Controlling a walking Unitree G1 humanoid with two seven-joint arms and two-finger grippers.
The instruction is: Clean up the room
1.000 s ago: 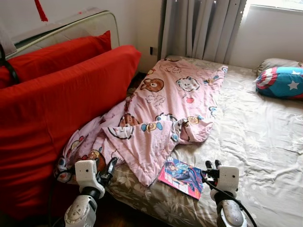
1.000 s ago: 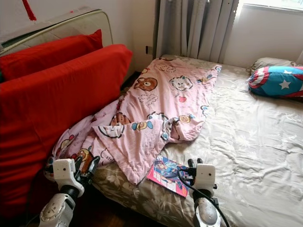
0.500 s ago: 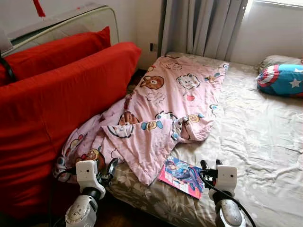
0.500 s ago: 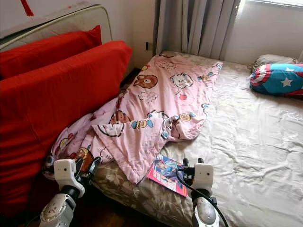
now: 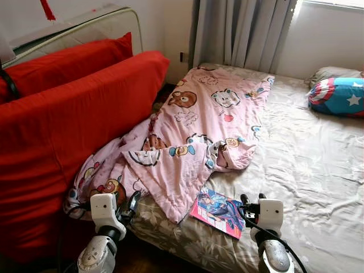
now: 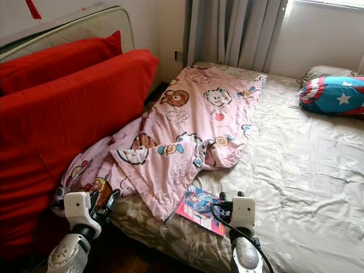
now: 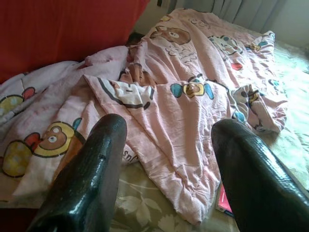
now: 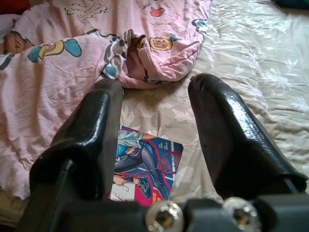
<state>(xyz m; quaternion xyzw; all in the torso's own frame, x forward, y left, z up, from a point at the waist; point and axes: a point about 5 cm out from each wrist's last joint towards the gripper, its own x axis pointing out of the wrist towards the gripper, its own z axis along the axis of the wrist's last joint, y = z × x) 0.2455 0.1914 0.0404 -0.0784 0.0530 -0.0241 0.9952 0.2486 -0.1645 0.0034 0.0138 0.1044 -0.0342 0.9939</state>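
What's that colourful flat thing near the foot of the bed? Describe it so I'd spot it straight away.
Start at the bed with its beige leaf-patterned sheet, then find the pink cartoon-bear blanket spread along its left side. Just past that blanket's nearest corner, by the bed's near edge, lies a thin comic book. Its pink border and glossy blue figure cover set it apart from the soft bedding around it.

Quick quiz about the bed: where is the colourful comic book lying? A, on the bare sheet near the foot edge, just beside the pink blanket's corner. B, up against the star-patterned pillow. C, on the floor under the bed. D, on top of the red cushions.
A: the comic book lies flat on the sheet next to the pink blanket, just ahead of the open right gripper.
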